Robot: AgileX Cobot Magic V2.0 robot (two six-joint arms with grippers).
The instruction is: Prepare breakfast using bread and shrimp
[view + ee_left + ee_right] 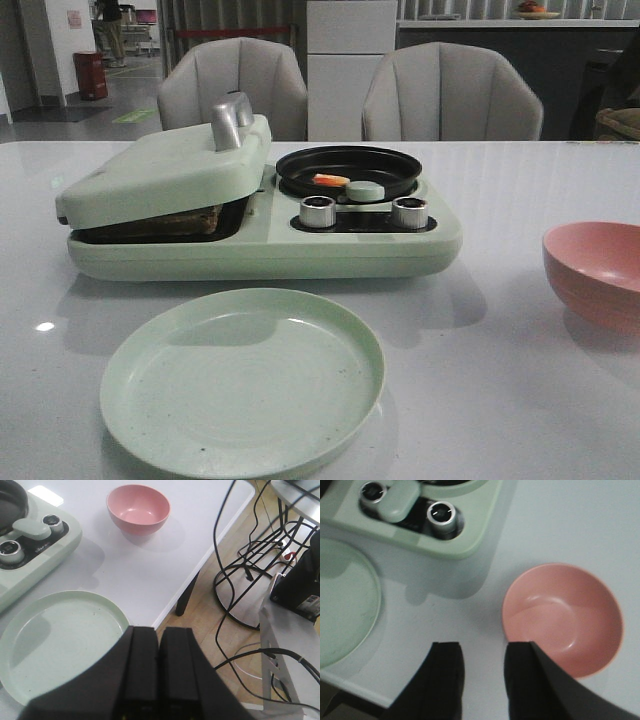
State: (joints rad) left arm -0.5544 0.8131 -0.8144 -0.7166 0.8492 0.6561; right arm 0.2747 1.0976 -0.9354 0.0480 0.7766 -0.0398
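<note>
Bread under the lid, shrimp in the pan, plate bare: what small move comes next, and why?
Probably the left gripper, shut and held back over the table edge, reaches for the lid handle. The bread sits under the tilted lid, the shrimp lies in the pan, and the green plate has nothing on it.

You are looking at a white bench [520,400]. It is carrying a green cooker [260,240], a green plate [242,380] and a pink bowl [594,275].
</note>
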